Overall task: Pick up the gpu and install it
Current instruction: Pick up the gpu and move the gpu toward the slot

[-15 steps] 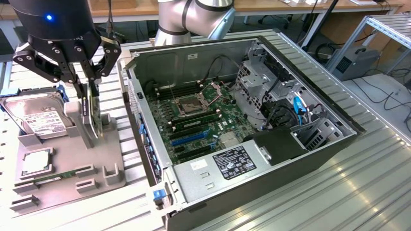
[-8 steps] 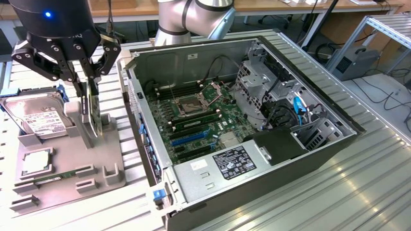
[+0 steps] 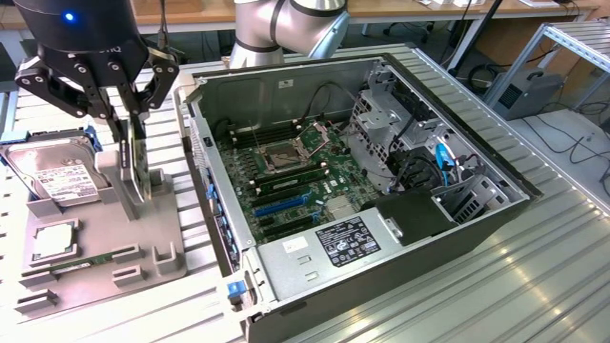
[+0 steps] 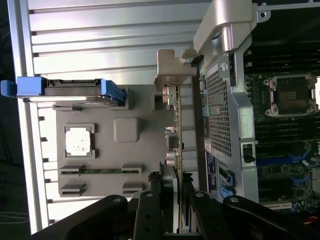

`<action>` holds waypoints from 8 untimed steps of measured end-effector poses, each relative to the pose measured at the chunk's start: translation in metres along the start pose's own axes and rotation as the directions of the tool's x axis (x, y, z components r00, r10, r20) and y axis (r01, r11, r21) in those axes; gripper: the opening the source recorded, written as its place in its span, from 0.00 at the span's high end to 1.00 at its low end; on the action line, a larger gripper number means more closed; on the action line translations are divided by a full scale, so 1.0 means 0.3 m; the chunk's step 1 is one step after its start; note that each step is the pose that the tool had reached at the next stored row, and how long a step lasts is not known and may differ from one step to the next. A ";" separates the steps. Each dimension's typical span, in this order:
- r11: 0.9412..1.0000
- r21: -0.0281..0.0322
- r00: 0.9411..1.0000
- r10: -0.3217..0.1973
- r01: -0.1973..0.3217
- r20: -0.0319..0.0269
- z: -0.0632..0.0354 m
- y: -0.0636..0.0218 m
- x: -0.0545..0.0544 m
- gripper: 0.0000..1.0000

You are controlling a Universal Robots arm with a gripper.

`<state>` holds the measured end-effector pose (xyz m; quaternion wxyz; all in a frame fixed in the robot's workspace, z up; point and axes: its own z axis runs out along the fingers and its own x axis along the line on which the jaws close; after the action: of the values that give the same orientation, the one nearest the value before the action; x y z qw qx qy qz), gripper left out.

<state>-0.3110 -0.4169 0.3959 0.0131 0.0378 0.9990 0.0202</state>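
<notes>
Jaws: the gripper (image 3: 128, 120) is closed on the top edge of the gpu (image 3: 138, 171), with one finger on each face.
Gpu: it stands on edge in the grey fixture (image 3: 96, 271), at the exterior view's left of the open case (image 3: 458, 229).
Technique: lift straight up and keep the card vertical so it does not bind in its holder. Keep the bracket (image 4: 172, 67) clear of the case wall.

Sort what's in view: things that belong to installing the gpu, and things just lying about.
For the job: gpu, standing on edge in the grey tray; hand, at its top; open computer case.
Lying about: hard drive, processor chip, memory stick, all on the tray.
</notes>
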 end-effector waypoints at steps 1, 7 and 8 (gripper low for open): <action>1.000 0.000 1.000 0.000 0.000 0.000 -0.001 0.000 0.000 0.73; 1.000 0.000 1.000 0.000 0.000 0.000 -0.009 0.000 0.000 0.73; 1.000 0.000 1.000 0.000 0.000 0.000 -0.011 0.000 0.000 0.73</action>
<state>-0.3110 -0.4169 0.3991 0.0131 0.0378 0.9990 0.0202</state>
